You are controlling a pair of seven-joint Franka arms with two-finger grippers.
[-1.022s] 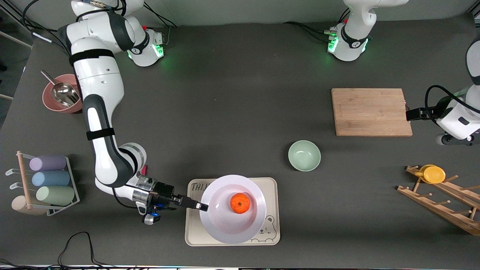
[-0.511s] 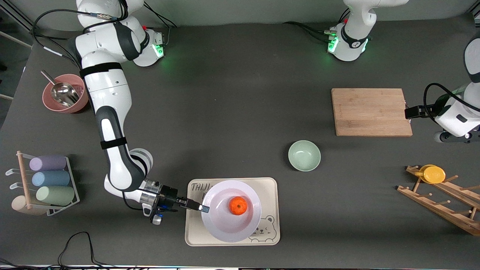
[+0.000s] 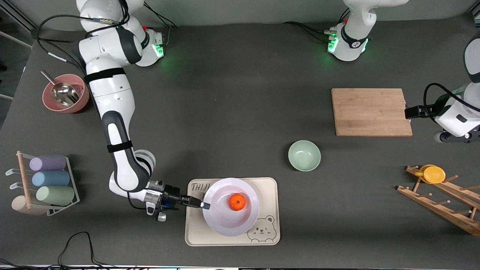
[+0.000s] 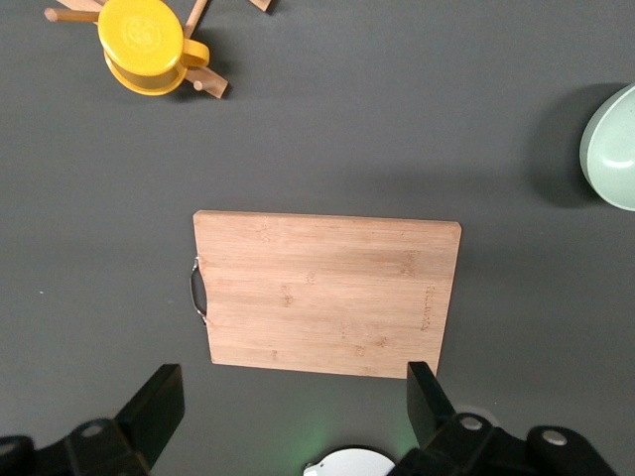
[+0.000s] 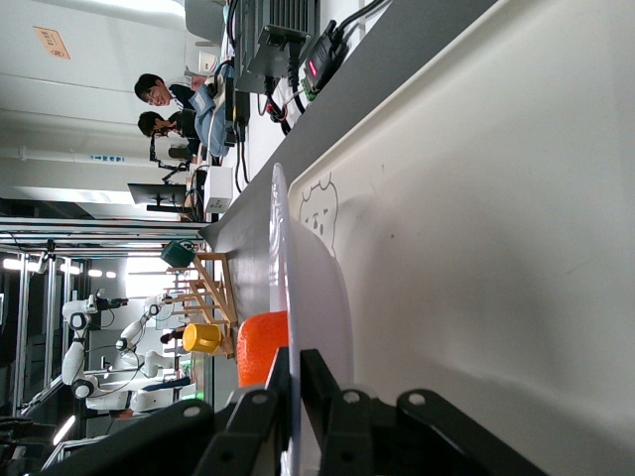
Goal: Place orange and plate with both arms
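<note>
Above the cream bear tray, toward the front camera's edge of the table, hangs the plate with the orange in its well. The right gripper has its jaws clenched on the plate's rim at the side toward the right arm's end. Tray margin shows around the plate, widest by the bear drawing. Farther from the camera stands a green bowl. The left gripper waits, jaws spread, over the wooden cutting board.
</note>
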